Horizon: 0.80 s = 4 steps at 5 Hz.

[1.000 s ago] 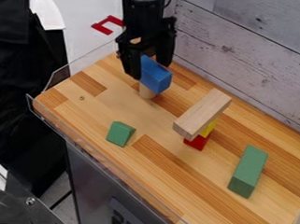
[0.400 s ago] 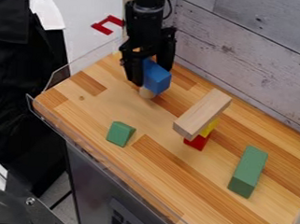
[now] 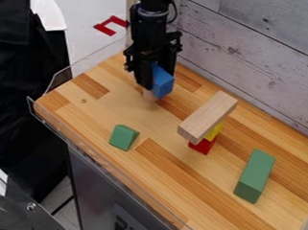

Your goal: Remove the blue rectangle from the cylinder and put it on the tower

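At the far end of the wooden surface [image 3: 99, 107], seen in the camera view, the end effector [image 3: 157, 80] hangs down over the blue rectangle [image 3: 163, 82]. It looks closed in on the block, with one finger on each side, so it seems to have a grip. The pale cylinder [image 3: 149, 95] stands right under the block, poking out at the bottom. I cannot tell if the block is resting on the cylinder or held just above it. The tower [image 3: 207, 118] is well apart from them, nearer the middle. It has a red block [image 3: 202, 146] at the bottom, a yellow block [image 3: 213, 133] over that, and a long plain wood block lying across the top. One small green block [image 3: 122, 137] and one long green block [image 3: 254, 177] lie on the wood, away from the tower. So the job looks only a bit done: the grab seems made, but the big part is left. The blue block has to go up clear of the cylinder, over to the tower, and down softly on the long top block. A bump there could knock the tower over.
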### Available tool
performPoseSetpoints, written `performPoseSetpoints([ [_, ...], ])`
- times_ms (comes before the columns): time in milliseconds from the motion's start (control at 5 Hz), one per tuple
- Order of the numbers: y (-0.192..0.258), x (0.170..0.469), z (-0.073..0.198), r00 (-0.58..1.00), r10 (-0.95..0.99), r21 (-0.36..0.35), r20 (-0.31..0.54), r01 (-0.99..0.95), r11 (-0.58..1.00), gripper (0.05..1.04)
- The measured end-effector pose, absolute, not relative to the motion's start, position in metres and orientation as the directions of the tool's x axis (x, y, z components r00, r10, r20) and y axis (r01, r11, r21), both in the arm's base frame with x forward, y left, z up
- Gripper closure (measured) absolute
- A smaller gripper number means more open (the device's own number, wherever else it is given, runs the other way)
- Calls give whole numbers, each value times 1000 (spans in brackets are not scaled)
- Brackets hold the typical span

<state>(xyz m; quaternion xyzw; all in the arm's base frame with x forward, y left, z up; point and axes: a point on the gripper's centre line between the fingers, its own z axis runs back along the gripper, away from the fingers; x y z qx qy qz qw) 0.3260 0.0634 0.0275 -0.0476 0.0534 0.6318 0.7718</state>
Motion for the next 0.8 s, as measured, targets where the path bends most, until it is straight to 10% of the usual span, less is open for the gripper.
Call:
performPoseSetpoints([
  [800, 50, 303, 125, 828, 550, -118, -111, -561, 820, 504],
])
